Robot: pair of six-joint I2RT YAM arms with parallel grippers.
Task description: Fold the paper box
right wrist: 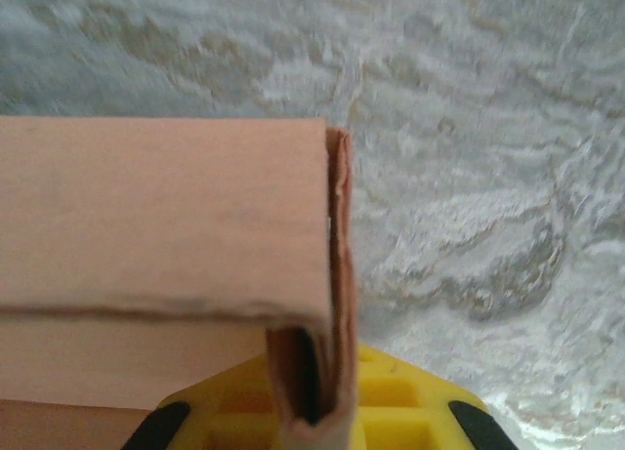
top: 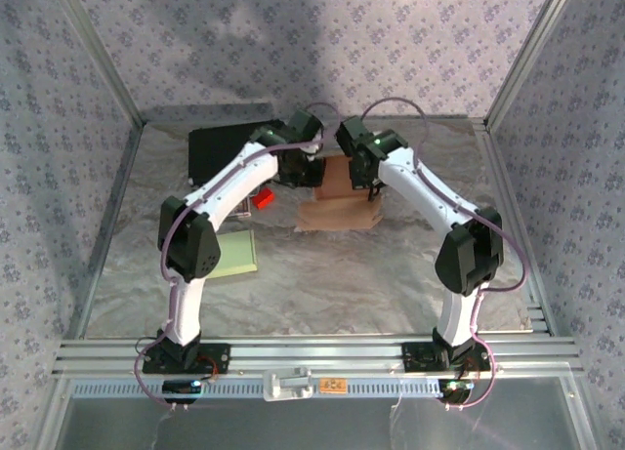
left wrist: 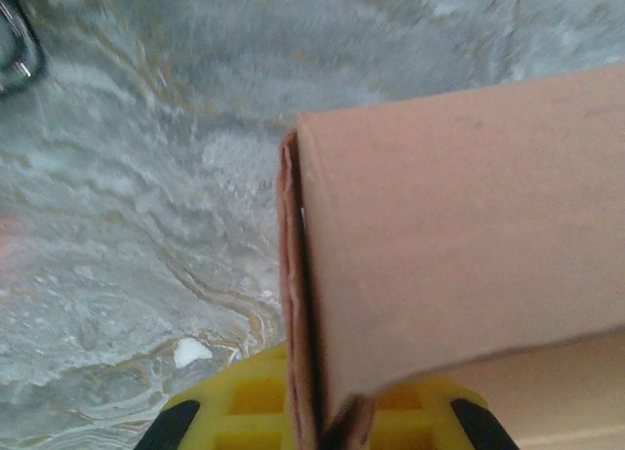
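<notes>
The paper box (top: 337, 211) is brown cardboard, held partly folded above the silvery table between the two arms. My left gripper (top: 314, 171) is at its left end and my right gripper (top: 364, 182) at its right end. In the left wrist view, the left gripper (left wrist: 322, 426) is shut on a doubled side wall of the box (left wrist: 459, 235), whose edge stands upright between the yellow jaws. In the right wrist view, the right gripper (right wrist: 312, 421) is shut on the opposite doubled wall of the box (right wrist: 166, 206), with a folded-over flap lying to its left.
A black flat object (top: 220, 152) lies at the back left. A small red item (top: 262, 198) sits under the left arm, with a pale green pad (top: 232, 253) in front of it. Patterned walls enclose the crinkled foil-like table (top: 342, 284).
</notes>
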